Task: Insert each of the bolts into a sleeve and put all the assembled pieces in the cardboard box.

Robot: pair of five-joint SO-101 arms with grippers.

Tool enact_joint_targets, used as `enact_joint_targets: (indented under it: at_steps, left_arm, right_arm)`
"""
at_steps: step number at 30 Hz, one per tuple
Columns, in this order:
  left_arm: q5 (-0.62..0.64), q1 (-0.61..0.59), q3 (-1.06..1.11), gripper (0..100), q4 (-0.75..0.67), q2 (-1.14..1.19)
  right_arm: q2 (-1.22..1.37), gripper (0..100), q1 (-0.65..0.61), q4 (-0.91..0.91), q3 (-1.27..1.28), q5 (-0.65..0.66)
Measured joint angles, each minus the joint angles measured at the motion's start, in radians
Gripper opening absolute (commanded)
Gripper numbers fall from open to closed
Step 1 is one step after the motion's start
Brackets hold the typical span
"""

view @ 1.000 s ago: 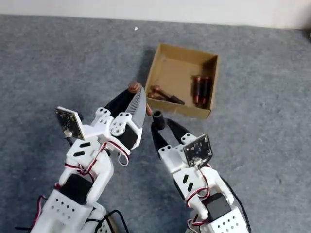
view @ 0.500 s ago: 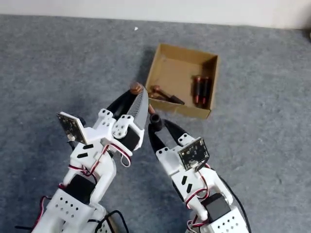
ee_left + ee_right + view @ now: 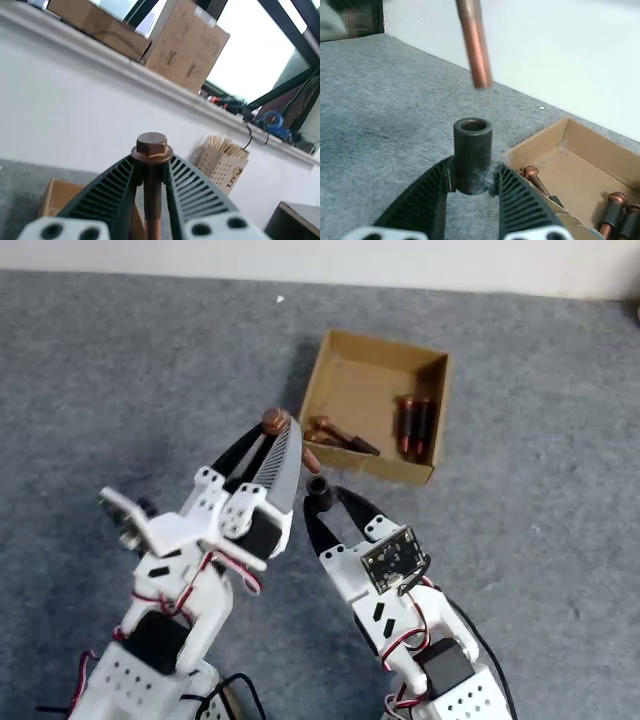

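My left gripper is shut on a copper bolt, head up, held above the grey carpet; from above the bolt sits between its ribbed fingers. My right gripper is shut on a dark sleeve, upright with its bore open upward. The bolt's shank hangs just above and slightly to one side of the sleeve, apart from it. In the high view the sleeve sits just below the bolt's lower tip. The cardboard box lies just beyond both grippers.
Inside the box lie assembled pieces: two near its left wall and two at its right side. Grey carpet spreads all around. A white wall borders the far edge.
The left arm's wrist has tilted and its bolt has shifted slightly. The right gripper with the sleeve has barely moved, still close under the bolt's tip.
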Motion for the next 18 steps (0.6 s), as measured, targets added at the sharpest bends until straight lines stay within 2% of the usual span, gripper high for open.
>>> enact_joint_targets:
  at_steps: [6, 9, 18]
  left_arm:
    - [-0.061, 0.110, 0.000, 1, 0.186, -0.143]
    - [-0.087, 0.160, 0.017, 1, 0.218, -0.150]
    - [-0.091, 0.051, 0.049, 1, 0.149, -0.149]
  right_arm:
    - [0.000, 0.5, 0.000, 0.000, 0.000, 0.000]
    - [0.000, 0.5, 0.000, 0.000, 0.000, 0.000]
    - [0.000, 0.5, 0.000, 0.000, 0.000, 0.000]
